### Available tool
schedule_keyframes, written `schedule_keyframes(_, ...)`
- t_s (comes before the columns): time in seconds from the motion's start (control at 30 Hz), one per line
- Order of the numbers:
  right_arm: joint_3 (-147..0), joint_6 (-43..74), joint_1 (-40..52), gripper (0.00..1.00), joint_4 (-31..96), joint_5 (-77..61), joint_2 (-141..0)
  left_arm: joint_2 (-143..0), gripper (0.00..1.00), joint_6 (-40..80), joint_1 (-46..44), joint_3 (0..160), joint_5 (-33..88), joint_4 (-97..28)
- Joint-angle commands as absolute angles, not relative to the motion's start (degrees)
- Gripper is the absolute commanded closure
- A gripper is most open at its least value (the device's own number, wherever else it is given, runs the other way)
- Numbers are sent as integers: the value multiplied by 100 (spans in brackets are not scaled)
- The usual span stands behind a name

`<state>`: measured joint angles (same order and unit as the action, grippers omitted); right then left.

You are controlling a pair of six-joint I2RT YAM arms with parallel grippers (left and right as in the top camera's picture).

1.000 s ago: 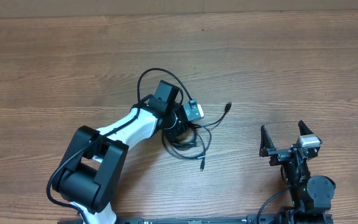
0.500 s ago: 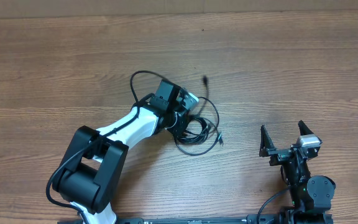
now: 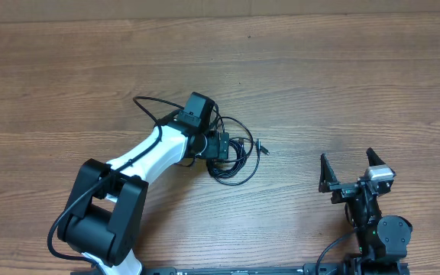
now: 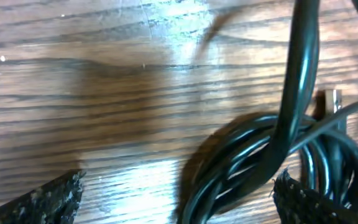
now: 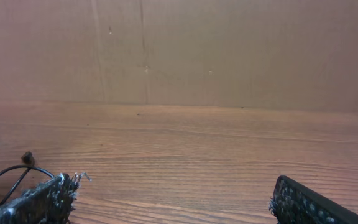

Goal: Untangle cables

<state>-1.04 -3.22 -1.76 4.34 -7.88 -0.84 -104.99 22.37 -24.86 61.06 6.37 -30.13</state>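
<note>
A tangle of black cables [image 3: 234, 162] lies in loops on the wooden table near the middle. One plug end [image 3: 263, 148] points right, and a loop [image 3: 145, 103] trails off to the upper right. My left gripper [image 3: 221, 146] hangs low over the tangle with its jaws open. In the left wrist view the coiled cables [image 4: 247, 165] lie between the two fingertips [image 4: 50, 200] without being pinched, and a metal plug [image 4: 333, 99] shows at the right. My right gripper [image 3: 350, 173] stands open and empty at the lower right, well away from the cables.
The right wrist view shows bare wood ahead of the right gripper [image 5: 176, 202], a brown cardboard wall [image 5: 229, 50] at the far edge, and a bit of cable [image 5: 11, 173] at the far left.
The left gripper was shut on the cables and swung them about. It has now opened, and the tangle rests on the table with its plug end to the right. The right arm stayed still.
</note>
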Motion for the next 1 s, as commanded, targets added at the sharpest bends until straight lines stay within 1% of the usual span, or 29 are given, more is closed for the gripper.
schedule_keyframes(0.0, -47, -346, -156, 0, 412, -738, -19, -10709, 0, 1194, -2397, 5911, 602, -3153)
schedule_keyframes(0.1, -47, -346, -156, 0, 412, -738, -19, -10468, 1, 246, -2410, 5970, 602, -3170)
schedule_keyframes(0.2, -47, -349, -156, 0, 412, -738, -19, -10103, 0, -338, -2473, 5975, 600, -3153)
schedule_keyframes(0.27, -47, -349, -156, 0, 412, -738, -19, -9883, 3, -534, -2519, 5975, 596, -3111)
schedule_keyframes(0.37, -47, -346, -156, 0, 412, -738, -19, -9682, 5, -471, -2526, 5975, 598, -3037)
schedule_keyframes(0.4, -47, -349, -156, 0, 412, -738, -19, -9642, 5, -329, -2526, 5975, 598, -2982)
schedule_keyframes(0.43, -47, -346, -156, 0, 412, -738, -19, -9614, 1, -134, -2521, 5975, 593, -2904)
schedule_keyframes(0.6, -47, -346, -156, 0, 412, -738, -19, -9618, 0, 1695, -2526, 5975, 607, -2440)
schedule_keyframes(0.7, -47, -349, -156, 0, 412, -738, -19, -9644, 1, 2563, -2580, 5972, 602, -2324)
schedule_keyframes(0.8, -47, -349, -156, 0, 412, -738, -19, -9725, 1, 3017, -2668, 5972, 600, -2147)
schedule_keyframes(0.97, -47, -349, -156, 0, 412, -738, -19, -9935, 0, 3072, -2792, 5972, 593, -1704)
